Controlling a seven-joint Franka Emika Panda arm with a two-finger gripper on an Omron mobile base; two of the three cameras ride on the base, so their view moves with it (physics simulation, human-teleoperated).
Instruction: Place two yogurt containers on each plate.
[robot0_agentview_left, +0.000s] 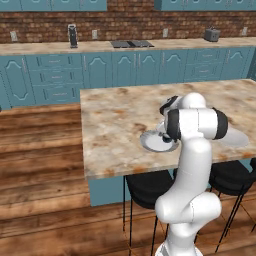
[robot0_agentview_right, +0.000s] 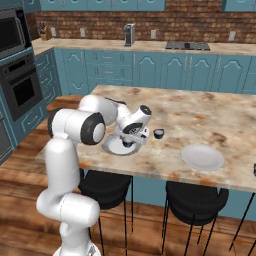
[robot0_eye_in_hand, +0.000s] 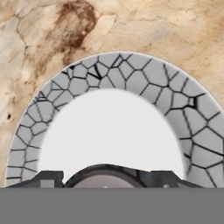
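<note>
The marble-patterned tabletop (robot0_agentview_right: 200, 112) is stretching across the middle of both base views, its near edge running just below the two plates, with dark stools (robot0_agentview_right: 195, 200) tucked beneath that edge. In the right base view, one plate (robot0_agentview_right: 112, 145) is sitting at the left of centre, close to the near edge and partly under the arm, and a second plate (robot0_agentview_right: 202, 157) is lying well apart at the right, also close to the edge. Between them, a yogurt container (robot0_agentview_right: 158, 133), small, round and dark, is standing on bare stone just right of the tool. Open stone is spreading behind all of this toward the upper part of the frame.

In the hand view the near plate (robot0_eye_in_hand: 131, 78) is showing a smooth white centre and a grey rim veined with dark crackle lines. Another yogurt container (robot0_eye_in_hand: 105, 175), a dark round rim with a pale top, is sitting at the bottom of that frame between the fingertips (robot0_eye_in_hand: 48, 178).

The arm is folding forward from its base, elbow high, wrist bending down over the near plate. The tool (robot0_agentview_right: 128, 142) is closing on that cup, holding it low over the plate's white centre.
</note>
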